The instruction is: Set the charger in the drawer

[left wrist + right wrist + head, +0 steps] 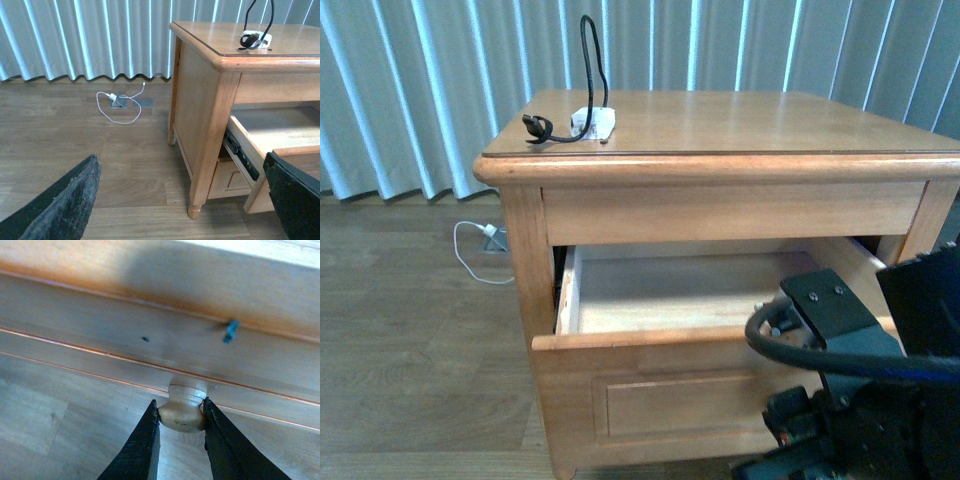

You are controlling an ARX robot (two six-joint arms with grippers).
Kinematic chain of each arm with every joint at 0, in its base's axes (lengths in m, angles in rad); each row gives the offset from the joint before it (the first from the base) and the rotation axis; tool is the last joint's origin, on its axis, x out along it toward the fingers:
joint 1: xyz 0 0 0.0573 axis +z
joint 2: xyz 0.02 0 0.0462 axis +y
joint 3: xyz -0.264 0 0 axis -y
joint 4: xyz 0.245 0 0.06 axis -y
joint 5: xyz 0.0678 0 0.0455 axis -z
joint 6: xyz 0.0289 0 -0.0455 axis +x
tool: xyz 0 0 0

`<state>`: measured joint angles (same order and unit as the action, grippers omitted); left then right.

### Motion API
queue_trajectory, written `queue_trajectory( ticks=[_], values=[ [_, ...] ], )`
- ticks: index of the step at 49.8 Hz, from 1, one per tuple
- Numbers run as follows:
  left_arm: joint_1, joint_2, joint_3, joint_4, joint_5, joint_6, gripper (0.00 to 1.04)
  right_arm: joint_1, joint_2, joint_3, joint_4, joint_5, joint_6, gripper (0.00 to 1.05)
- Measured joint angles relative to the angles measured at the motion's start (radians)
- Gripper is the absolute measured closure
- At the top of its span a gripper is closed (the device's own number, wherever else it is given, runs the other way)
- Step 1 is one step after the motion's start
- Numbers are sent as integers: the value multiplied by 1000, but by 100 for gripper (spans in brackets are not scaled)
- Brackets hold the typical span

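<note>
The charger (592, 122), a small white block with a stiff black cable curling up from it, lies on the nightstand top (740, 125) near its back left corner; in the left wrist view the charger (256, 38) shows on that same top. The drawer (670, 290) stands pulled out, its pale bare inside showing. My right gripper (181, 410) is shut on the drawer knob (182, 412), its black fingers (150, 440) pinching both sides. My left gripper (182, 200) hangs open over the floor beside the stand's front leg, holding nothing.
A white plug with white cable (117, 102) lies on the wooden floor (75, 135) by the curtains (420, 90). The nightstand's front leg (205, 165) and the drawer's black slide rail (240, 152) are close to my left gripper. My right arm (860, 400) blocks the drawer front's right part.
</note>
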<state>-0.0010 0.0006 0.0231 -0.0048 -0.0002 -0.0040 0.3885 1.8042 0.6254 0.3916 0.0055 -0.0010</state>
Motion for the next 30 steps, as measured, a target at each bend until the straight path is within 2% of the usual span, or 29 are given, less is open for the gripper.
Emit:
queue_trajectory(
  ticks=[11,14,30],
  values=[
    [0,0,0,0,0,0,6,0,-97,-79,-87,-50,-34,82],
    [0,0,0,0,0,0,6,0,-121,-110,-129,-67,-29,68],
    [0,0,0,0,0,0,6,-41,-407,-148,-367,-183,-5,20]
  ],
)
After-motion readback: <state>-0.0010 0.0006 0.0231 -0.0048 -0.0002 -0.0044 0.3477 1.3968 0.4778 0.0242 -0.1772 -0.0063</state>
